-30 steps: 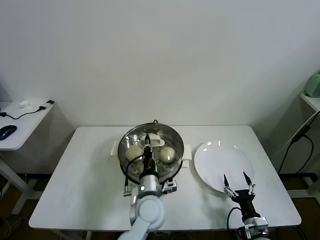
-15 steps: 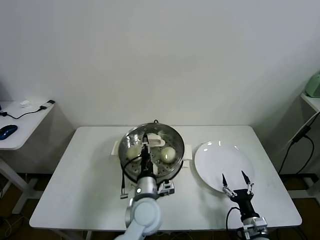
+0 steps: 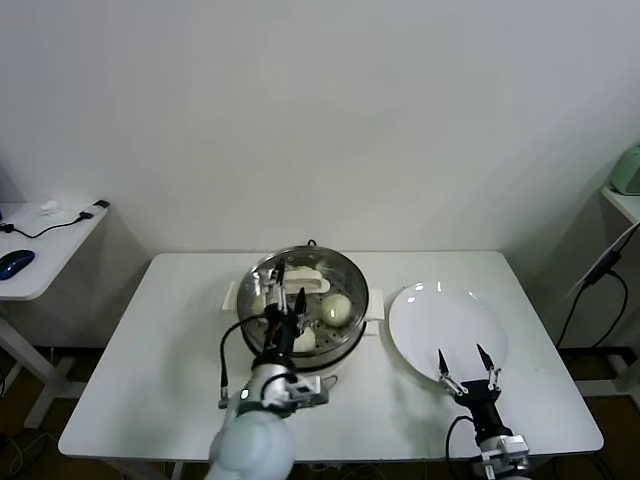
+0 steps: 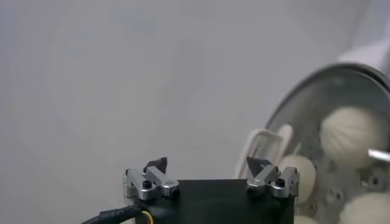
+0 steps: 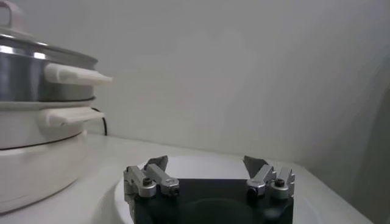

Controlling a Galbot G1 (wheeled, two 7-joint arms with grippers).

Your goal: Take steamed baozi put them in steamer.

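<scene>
Hovering at the plate's [image 3: 445, 322] near rim, the right gripper [image 3: 464, 364] holds its jaws apart, empty. The left gripper [image 3: 287, 285], jaws spread, hangs above the steamer [image 3: 304, 262], where the steamed baozi [image 3: 338, 308] lie.

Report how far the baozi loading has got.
Done: the white plate is bare, and the baozi lie in the steamer. In hand: nothing; the left hand is open above the steamer, and the right hand is open by the plate. Left: nothing visible.
</scene>
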